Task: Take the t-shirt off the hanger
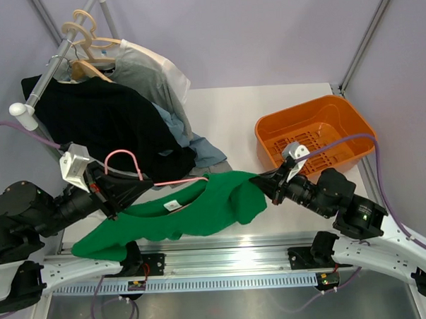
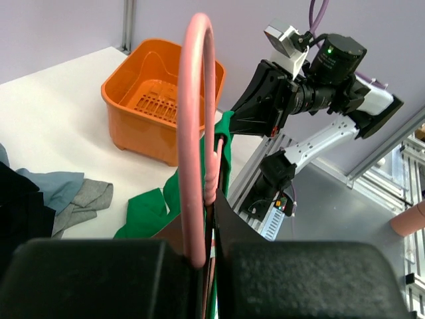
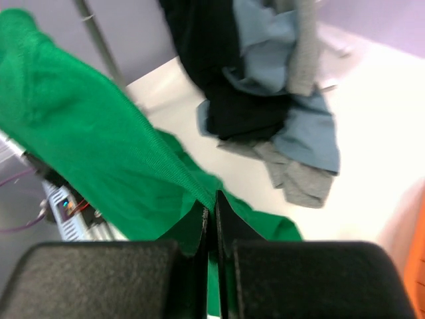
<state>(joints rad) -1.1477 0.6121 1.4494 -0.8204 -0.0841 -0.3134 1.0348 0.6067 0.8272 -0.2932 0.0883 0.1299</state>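
white neck label (image 1: 172, 204) on t-shirt (image 1: 222, 200); writing too small to read

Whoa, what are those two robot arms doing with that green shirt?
They are putting a green t-shirt onto a pink wire hanger. The left arm's jaws are shut on the hanger by its hook, and the right arm's jaws pinch a fold of the shirt. One hanger arm seems to run into the neck, but it isn't fully on yet.
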